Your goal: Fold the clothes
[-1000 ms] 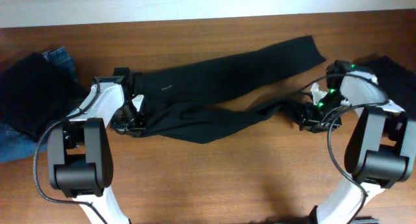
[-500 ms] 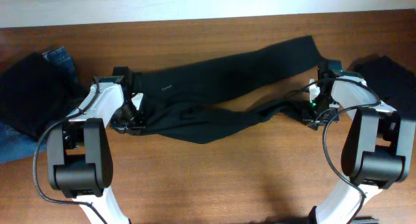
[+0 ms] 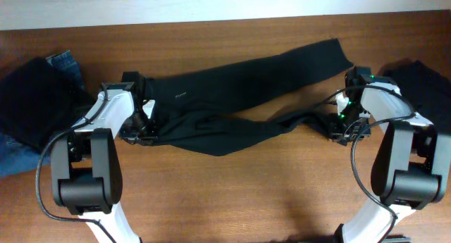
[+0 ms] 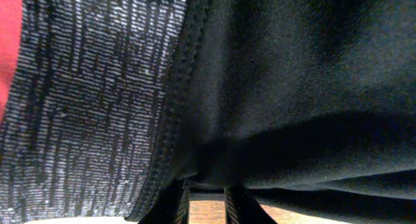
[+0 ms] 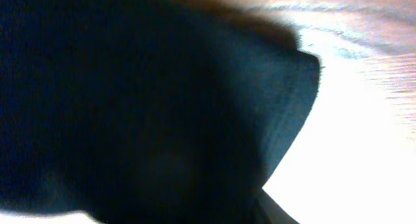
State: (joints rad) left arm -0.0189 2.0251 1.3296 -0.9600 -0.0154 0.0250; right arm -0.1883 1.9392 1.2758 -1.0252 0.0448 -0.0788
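The black trousers (image 3: pixel 239 81) lie stretched across the table. One leg runs to the upper right and the other is twisted along the front. My left gripper (image 3: pixel 139 135) is at the waist end, shut on the trousers. The left wrist view shows the grey waistband (image 4: pixel 84 100), the red trim (image 4: pixel 8 42) and black cloth bunched over my fingertips (image 4: pixel 206 204). My right gripper (image 3: pixel 337 129) is closing on the end of the twisted leg. Dark blurred cloth (image 5: pixel 130 107) fills the right wrist view and hides the fingers.
A dark garment (image 3: pixel 28 106) lies on blue denim jeans (image 3: pixel 65 61) at the far left. Another dark garment (image 3: pixel 423 81) lies at the far right. The wooden table (image 3: pixel 232 194) ends at a pale wall along the back.
My right arm shifted a little left, then slightly back, with the leg end following. The left arm has not moved.
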